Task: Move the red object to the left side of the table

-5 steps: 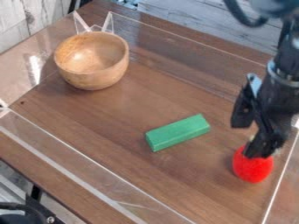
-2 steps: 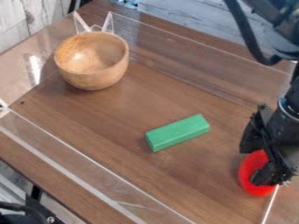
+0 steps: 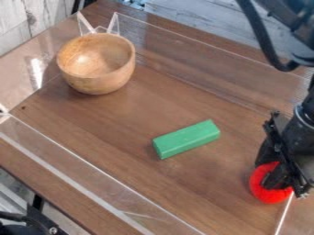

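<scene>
The red object lies on the dark wood table near its right front corner, partly hidden by my black gripper. The gripper points straight down onto it. Its fingers are drawn in against the red object's sides and look shut on it. Only the fruit's lower left part shows, and its green top is hidden. It still rests on the tabletop.
A green rectangular block lies to the left of the gripper. A wooden bowl stands at the back left. A clear raised rim runs around the table, very close on the gripper's right.
The gripper has sunk slightly over the red object, and its fingers have gone from wide open to drawn in around it. The block and bowl have not moved.
</scene>
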`<action>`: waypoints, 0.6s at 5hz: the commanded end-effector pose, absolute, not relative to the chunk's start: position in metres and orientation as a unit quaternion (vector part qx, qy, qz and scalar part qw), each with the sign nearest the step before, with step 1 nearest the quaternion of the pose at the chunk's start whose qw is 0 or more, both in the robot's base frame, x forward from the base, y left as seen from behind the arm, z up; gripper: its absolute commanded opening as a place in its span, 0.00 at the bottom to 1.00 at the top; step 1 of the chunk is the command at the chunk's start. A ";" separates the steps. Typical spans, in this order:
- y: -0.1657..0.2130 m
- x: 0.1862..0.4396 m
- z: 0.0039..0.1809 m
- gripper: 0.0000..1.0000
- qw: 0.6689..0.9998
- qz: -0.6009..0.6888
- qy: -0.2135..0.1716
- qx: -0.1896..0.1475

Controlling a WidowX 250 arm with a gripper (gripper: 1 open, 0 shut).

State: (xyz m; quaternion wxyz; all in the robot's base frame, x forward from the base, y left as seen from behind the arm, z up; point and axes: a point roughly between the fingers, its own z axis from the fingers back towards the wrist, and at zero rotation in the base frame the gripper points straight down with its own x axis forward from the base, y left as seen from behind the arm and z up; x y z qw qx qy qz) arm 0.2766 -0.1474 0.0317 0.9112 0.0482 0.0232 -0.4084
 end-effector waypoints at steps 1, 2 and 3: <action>-0.139 0.290 0.044 0.00 0.913 -0.405 0.004 0.055; -0.131 0.286 0.043 0.00 0.906 -0.419 0.000 0.056; -0.125 0.280 0.040 0.00 0.899 -0.433 -0.006 0.057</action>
